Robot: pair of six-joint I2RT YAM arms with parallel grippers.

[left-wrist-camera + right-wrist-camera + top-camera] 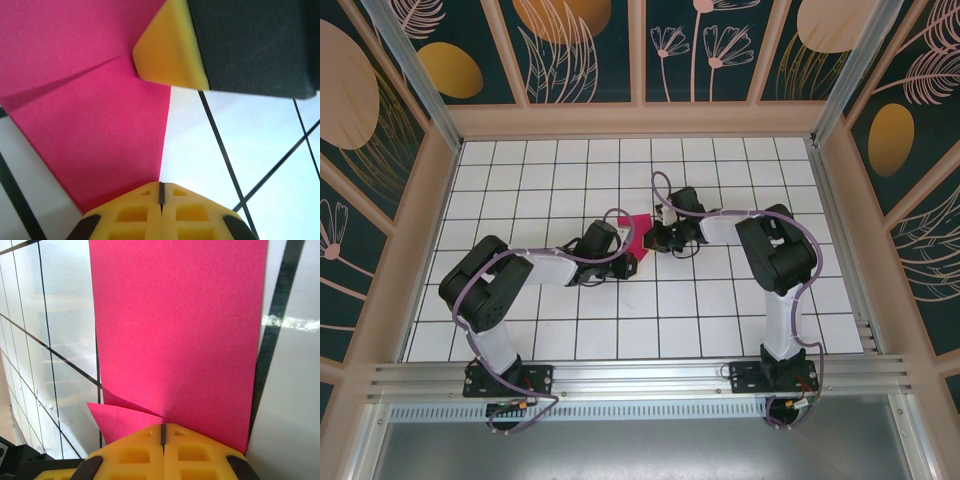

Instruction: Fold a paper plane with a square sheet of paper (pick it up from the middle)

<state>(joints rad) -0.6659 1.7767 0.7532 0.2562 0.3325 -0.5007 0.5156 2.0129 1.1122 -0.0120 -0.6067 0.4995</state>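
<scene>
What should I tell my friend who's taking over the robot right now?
Left hand: shut, pinching a corner of the pink sheet.
Right hand: shut on the sheet's edge.
The sheet is in the middle of the table, between both hands.
Done: one crease and a small flap show.
Left: no plane shape yet, more folds needed.

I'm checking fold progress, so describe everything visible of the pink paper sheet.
The square sheet of paper is thin, matte magenta-pink and already partly folded: the left wrist view shows a crease with one layer overlapping another, the right wrist view a long straight-edged panel with a small triangular flap near its base. It sits mid-table over the white grid tiles. One corner narrows into the shut left end effector; the shut right end effector appears pinched on another edge.
</scene>
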